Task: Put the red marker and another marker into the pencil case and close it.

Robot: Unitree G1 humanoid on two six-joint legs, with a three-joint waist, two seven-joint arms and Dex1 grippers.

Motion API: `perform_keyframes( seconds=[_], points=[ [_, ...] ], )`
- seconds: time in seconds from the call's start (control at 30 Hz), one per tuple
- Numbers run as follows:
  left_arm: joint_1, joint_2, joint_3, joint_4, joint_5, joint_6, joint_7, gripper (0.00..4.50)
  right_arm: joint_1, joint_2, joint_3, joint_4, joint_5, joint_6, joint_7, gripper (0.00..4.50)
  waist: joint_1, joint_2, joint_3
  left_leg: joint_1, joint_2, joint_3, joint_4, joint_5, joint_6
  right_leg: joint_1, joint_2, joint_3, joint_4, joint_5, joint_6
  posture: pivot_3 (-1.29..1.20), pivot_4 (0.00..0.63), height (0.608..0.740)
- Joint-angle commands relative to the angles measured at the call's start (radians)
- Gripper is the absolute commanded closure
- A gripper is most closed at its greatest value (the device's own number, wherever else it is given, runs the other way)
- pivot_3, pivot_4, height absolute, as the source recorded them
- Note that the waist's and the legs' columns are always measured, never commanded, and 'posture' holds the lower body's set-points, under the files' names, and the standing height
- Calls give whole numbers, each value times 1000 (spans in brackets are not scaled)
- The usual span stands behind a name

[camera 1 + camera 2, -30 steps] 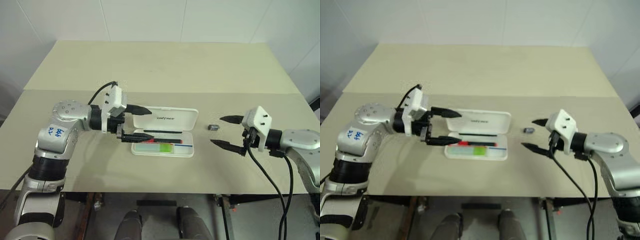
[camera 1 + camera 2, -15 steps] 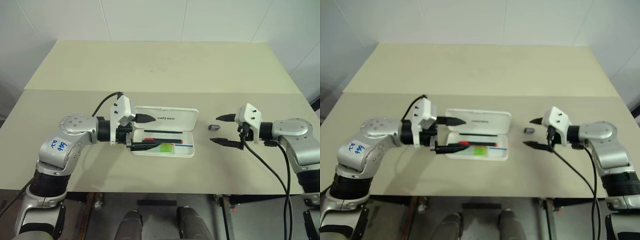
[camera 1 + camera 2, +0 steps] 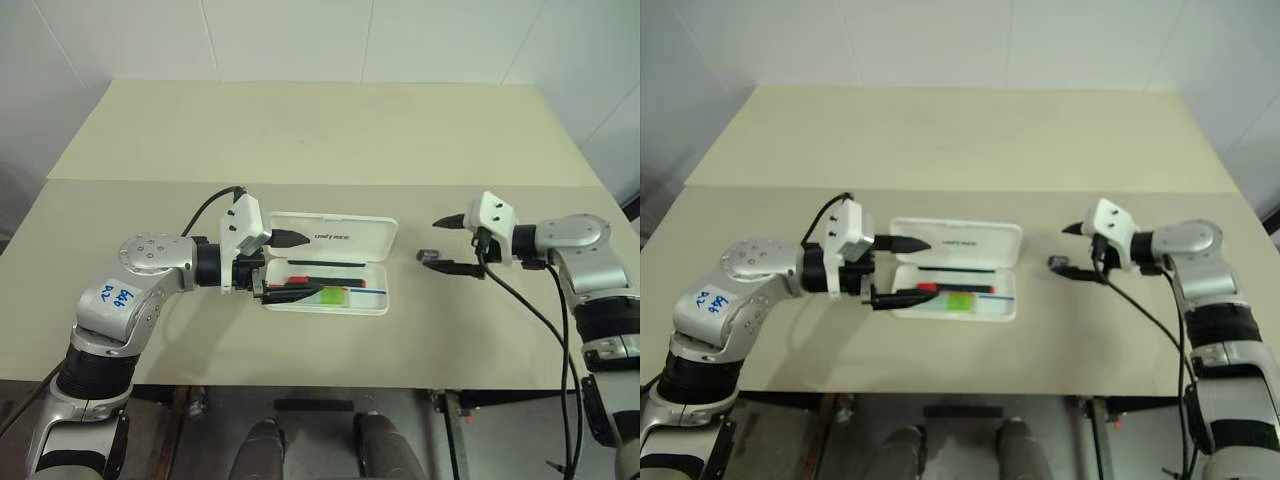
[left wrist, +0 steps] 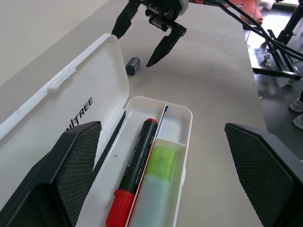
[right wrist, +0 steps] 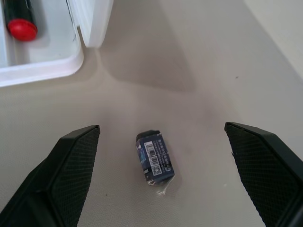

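On the table (image 3: 320, 130) the pencil case (image 3: 345, 235) lies open, the red marker (image 4: 135, 182) and green marker (image 4: 158, 182) inside. Left gripper (image 3: 285, 264) spread wide at its end, empty; right gripper (image 3: 440, 243) spread wide around a small dark block (image 5: 155, 158), whose barcode label the right wrist view reveals.

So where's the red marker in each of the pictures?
Left eye view: the red marker lies inside the open pencil case, beside the green marker.
Right eye view: same spot.
Left wrist view: middle of the picture.
Right wrist view: just its red end.
Shared landmark: the white case.
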State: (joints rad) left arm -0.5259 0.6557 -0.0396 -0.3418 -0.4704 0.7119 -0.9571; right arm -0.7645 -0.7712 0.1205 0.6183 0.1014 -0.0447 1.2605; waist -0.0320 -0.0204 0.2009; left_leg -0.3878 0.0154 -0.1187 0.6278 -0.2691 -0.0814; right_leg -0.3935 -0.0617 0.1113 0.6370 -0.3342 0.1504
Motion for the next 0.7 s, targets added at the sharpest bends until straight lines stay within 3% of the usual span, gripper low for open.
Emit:
perform_keyframes(
  seconds=[0.03, 0.3, 0.7],
  points=[
    [1, 5, 7, -31, -17, -15, 3, 21, -36, 8, 9, 38, -16, -35, 40, 0, 0, 0, 0, 0, 0, 0, 0, 0, 0, 0, 0, 0, 0, 0, 0, 0, 150, 740],
    [8, 13, 18, -38, -19, -16, 8, 21, -77, 47, 32, 183, -78, -118, 45, 0, -2, 1, 0, 0, 0, 0, 0, 0, -1, 0, 0, 0, 0, 0, 0, 0, 150, 740],
    [8, 20, 22, -40, -24, -20, 11, 0, -118, 67, 27, 296, -112, -173, 58, 4102, -5, 1, 0, 1, 0, 0, 2, 1, -1, 1, 0, 0, 2, 1, 0, 0, 150, 740]
  ],
)
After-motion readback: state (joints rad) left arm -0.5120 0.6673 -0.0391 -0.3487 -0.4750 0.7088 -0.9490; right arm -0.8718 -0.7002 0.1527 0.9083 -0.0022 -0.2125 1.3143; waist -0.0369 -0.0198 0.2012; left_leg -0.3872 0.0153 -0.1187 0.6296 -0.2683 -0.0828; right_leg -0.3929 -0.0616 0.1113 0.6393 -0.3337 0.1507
